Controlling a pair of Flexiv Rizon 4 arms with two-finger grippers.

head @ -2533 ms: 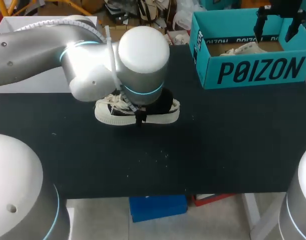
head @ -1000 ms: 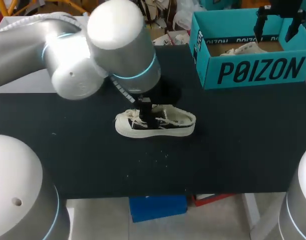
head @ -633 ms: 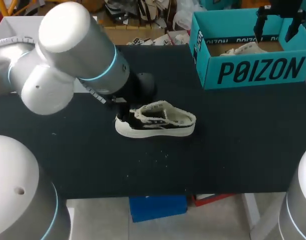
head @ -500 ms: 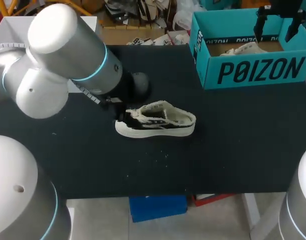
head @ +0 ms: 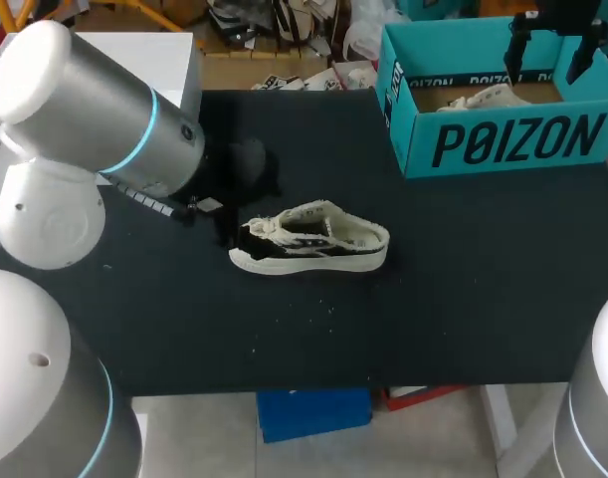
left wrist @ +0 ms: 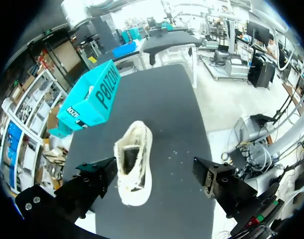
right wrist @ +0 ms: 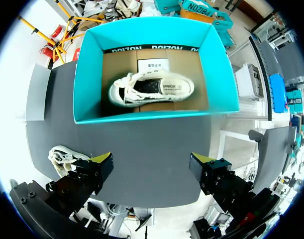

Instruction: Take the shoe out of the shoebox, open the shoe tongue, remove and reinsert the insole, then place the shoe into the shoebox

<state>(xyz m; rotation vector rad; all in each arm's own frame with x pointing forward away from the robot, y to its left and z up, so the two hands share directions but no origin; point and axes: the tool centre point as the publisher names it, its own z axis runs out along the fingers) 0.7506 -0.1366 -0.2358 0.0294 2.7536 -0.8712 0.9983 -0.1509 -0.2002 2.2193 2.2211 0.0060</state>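
Left claw: is drawn back left, spread wide, empty.
Shoe: is released upright; tongue opening is judged due next.

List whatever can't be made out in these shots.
- Insole of the shoe on the table: too small in the head view; the left wrist view shows only a dark opening.
- Left gripper: in the head view, mostly hidden under its own arm.
- Second shoe in the shoebox: head view, mostly behind the box wall.

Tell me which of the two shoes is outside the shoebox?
The shoe on the black table, ahead of the left gripper; the other shoe lies inside the teal shoebox.
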